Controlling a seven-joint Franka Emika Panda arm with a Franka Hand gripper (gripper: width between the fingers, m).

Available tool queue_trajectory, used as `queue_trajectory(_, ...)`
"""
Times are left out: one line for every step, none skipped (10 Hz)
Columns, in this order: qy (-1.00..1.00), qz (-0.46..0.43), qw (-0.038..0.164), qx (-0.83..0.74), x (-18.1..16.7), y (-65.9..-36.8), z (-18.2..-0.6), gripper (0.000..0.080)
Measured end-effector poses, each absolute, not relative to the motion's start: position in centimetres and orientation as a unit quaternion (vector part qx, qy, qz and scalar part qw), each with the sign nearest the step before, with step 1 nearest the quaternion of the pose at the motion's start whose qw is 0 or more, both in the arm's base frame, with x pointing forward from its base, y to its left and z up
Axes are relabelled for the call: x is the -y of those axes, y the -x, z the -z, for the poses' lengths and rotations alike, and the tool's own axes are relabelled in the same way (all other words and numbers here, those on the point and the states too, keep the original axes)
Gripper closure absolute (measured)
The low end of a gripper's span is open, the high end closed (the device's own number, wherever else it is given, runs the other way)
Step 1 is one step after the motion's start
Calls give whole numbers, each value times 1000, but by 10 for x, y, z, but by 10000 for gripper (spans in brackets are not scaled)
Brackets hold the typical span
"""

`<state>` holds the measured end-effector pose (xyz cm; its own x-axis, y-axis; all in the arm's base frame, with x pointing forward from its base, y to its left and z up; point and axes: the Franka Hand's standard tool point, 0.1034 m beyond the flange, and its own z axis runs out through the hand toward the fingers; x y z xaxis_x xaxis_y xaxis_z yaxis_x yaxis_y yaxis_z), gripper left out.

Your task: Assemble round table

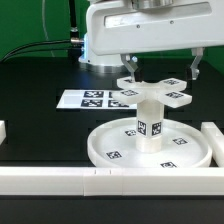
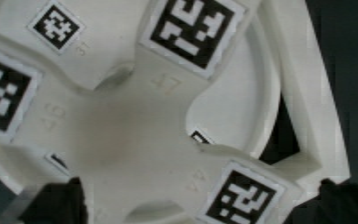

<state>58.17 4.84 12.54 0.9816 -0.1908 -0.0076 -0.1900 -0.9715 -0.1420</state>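
White cross [image 1: 150,93] sits atop the post [image 1: 148,122], which stands in the disc [image 1: 105,142]. My gripper [image 2: 179,200] straddles it; grip unclear. Next, I judge, twist it down squarely.

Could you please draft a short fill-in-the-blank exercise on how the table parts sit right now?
1. The post stands ___ on the round disc.
2. The ___-shaped piece sits on top of the post.
3. The marker board lies ___ the disc in the exterior view.

Missing words: upright; cross; behind
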Motion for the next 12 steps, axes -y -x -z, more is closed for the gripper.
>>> queue_trajectory(997, 18, 58, -43, -50, -586, -127, 151)
queue_trajectory(998, 19, 45, 32, -54, -586, -127, 151)
queue_trajectory(995, 19, 35, 88, -56, -589, -127, 151)
queue_trajectory(992, 19, 34, 121, -57, -590, -125, 151)
queue_trajectory(988, 20, 33, 147, -55, -590, -125, 151)
queue_trajectory(985, 20, 33, 167, -55, -590, -124, 151)
queue_trajectory(977, 22, 32, 208, -55, -590, -124, 151)
queue_trajectory(972, 22, 31, 234, -54, -590, -124, 151)
queue_trajectory(961, 25, 28, 273, -52, -590, -123, 151)
queue_trajectory(933, 37, 18, 357, -48, -594, -122, 151)
queue_trajectory(913, 45, 13, 406, -45, -596, -122, 151)
queue_trajectory(898, 43, 10, 437, -44, -598, -124, 151)
